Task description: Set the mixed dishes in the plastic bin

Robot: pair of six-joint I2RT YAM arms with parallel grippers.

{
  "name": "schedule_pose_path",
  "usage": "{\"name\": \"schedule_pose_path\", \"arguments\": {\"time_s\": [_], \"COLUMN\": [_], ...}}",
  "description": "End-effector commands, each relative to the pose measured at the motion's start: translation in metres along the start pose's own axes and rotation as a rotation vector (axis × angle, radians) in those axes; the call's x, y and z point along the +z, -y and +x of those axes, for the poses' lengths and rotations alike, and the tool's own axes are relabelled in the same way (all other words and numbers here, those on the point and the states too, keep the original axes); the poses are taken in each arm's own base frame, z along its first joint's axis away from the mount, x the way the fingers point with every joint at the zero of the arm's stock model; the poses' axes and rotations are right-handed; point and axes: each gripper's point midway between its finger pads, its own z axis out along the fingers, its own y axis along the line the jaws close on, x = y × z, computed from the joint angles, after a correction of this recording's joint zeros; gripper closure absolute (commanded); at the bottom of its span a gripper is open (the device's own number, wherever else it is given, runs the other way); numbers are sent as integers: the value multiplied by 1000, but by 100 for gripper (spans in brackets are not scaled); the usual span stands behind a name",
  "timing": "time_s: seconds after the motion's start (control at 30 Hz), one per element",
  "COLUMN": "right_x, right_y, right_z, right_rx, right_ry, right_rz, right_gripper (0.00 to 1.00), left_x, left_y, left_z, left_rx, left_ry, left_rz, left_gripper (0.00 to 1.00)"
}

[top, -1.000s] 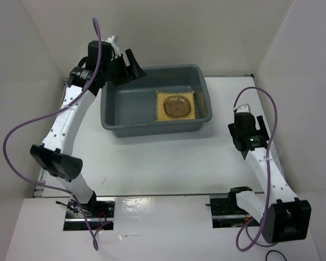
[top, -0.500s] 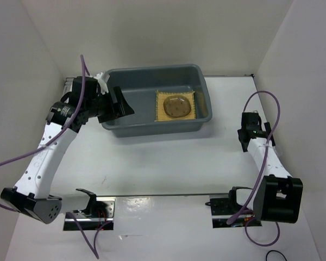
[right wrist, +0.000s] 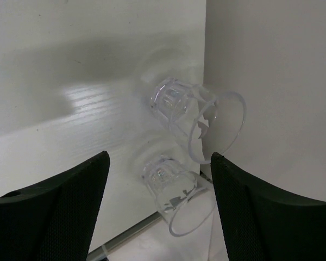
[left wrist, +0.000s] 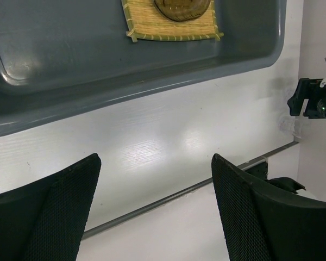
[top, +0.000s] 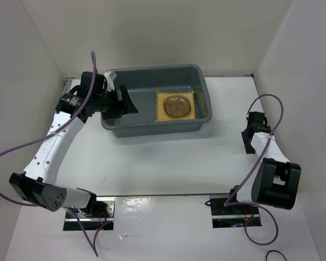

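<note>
Your right hand is spread wide with nothing in it. It is aimed at the small clear cup, which stands upright at the right edge of the white worktop, its mouth close to the side wall. Just beside it sits a fainter twin. You cannot tell whether that is a second cup or a reflection in the glossy surface, so take care which one you line up on.

The cup is thin, see-through plastic with a faceted base and a flared round lip. It looks slick, light and easy to tip. If you close off-centre, it will likely squirt out or skid along the wall. If you squeeze hard, it may crack. The wall also leaves little room for the outer finger.

Your left hand is spread too, holding nothing, and hovers at the left end of the grey plastic bin. The bin is smooth, with rounded corners and a flared rim, and a low pass could catch that rim and shove it.

Inside, toward the bin's right end, the woven tan bamboo mat lies flat with a round see-through plate on it. The cup appears to be what remains.
</note>
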Motion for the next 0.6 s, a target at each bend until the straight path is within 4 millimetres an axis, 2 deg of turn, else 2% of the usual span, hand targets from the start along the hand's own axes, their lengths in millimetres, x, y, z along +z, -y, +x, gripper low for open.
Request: {"name": "schedule_pose_path", "arguments": {"time_s": [0.0,0.2,0.33,0.43,0.47,0.53,0.57], "right_x": [9,27,35,34,31,23,14], "right_y": [16,13,6,7,11,20,29], "right_z": [-19,-14,-13,-17,-25,-35,-46], "right_rx": [51,65,54,49,65,91,102], "right_ry": [36,-20,-32,-19,-2,22,49], "right_rz": [15,-26,-67,-73,-74,-63,-62], "right_gripper": [22,25,34,58,76,94,100], "left_x": [-13,-12,-12,-9,-9,-10,-10], "left_y": [6,-3,-5,-6,-5,-8,-8], "left_z": [-2,-1,-4,-4,-6,-8,-8], "left_rx": [10,-6,-10,-12,-10,-16,-16], "left_ry": [32,31,44,36,44,49,49], "left_rz": [34,16,15,11,15,10,10], "left_gripper": [11,9,9,9,9,9,9]}}
